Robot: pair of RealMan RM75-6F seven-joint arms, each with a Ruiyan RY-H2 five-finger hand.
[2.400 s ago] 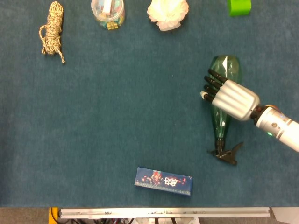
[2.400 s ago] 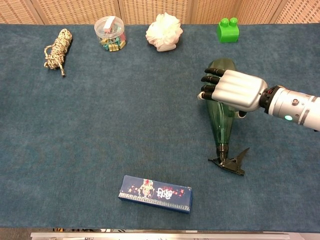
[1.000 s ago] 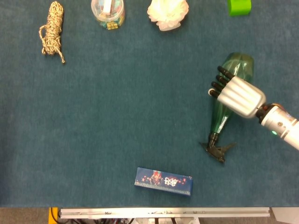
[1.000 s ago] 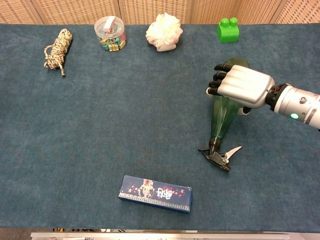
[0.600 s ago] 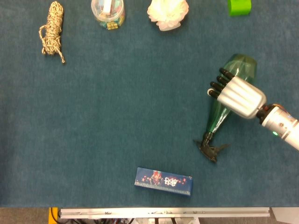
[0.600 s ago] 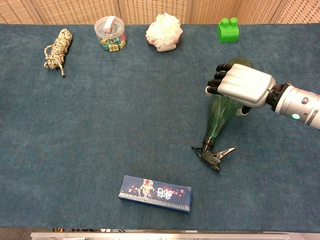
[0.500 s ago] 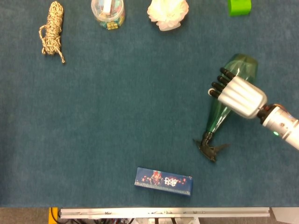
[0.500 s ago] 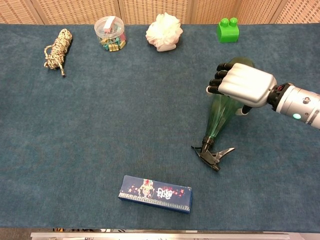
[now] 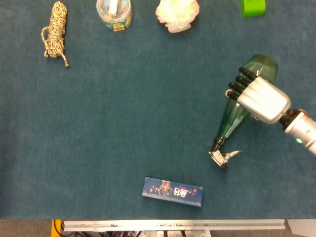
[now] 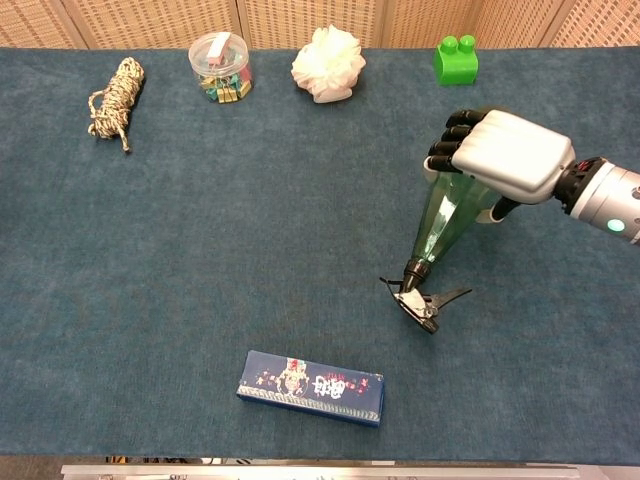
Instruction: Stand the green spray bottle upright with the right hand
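The green spray bottle is a clear green cone with a black trigger head. My right hand grips its wide body from above. The bottle hangs tilted, base low toward the far right, neck slanting up to the near left, trigger head low over the blue cloth. Whether the head still touches the cloth cannot be told. The left hand shows in neither view.
A dark blue printed box lies near the front edge. Along the far edge sit a rope bundle, a clear jar of coloured bits, a white puff and a green block.
The right hand closed on the lying bottle and began lifting its neck up, the base swinging to the right. The trigger head swung to the near left as the bottle tilted steeper.
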